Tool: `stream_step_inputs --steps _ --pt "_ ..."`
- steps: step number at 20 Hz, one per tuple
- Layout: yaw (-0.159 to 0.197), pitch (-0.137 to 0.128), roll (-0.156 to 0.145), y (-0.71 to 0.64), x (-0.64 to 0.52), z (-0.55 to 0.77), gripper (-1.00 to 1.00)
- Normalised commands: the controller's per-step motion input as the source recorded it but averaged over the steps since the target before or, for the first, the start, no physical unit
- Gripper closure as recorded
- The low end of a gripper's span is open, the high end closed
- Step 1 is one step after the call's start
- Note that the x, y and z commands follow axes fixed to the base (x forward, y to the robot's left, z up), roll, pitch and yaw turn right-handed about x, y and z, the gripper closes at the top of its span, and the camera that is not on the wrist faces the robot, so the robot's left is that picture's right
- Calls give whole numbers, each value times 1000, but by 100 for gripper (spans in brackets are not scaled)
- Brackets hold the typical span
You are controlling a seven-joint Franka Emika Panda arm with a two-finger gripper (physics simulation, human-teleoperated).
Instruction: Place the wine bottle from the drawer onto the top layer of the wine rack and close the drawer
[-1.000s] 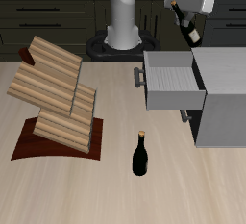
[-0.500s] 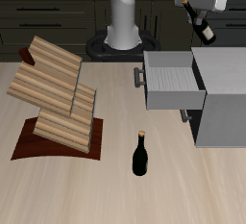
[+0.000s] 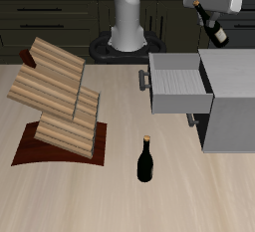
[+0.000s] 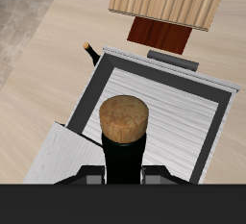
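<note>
Two bottles: identical near-black glass, tan corks.
Gripper (image 3: 209, 7): clamped on one wine bottle (image 3: 211, 23), tilted, high above open light grey drawer (image 3: 177, 85).
Twin bottle (image 3: 145, 160): upright on counter (image 3: 120, 191), near wooden slatted wine rack (image 3: 58, 97).

Even bright simulator lighting, soft overhead light, no visible shadows under the wine rack (image 3: 58, 102) and standing bottle (image 3: 145, 161) on the desk (image 3: 120, 196), dark dim background, no glare, low-res renders, sharp throughout, no edge distortion
</note>
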Motion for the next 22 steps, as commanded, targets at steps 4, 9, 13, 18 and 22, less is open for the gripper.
stream_step_inputs --steps 4,9,13,18,22 --pt "43 24 -45 -11 253 129 100" --pt "-19 19 -63 -143 298 129 100" --pt "-12 -1 -67 -212 236 98 100" --pt "-19 -7 -84 -336 271 163 100" --pt "-55 32 -120 -369 375 66 100"
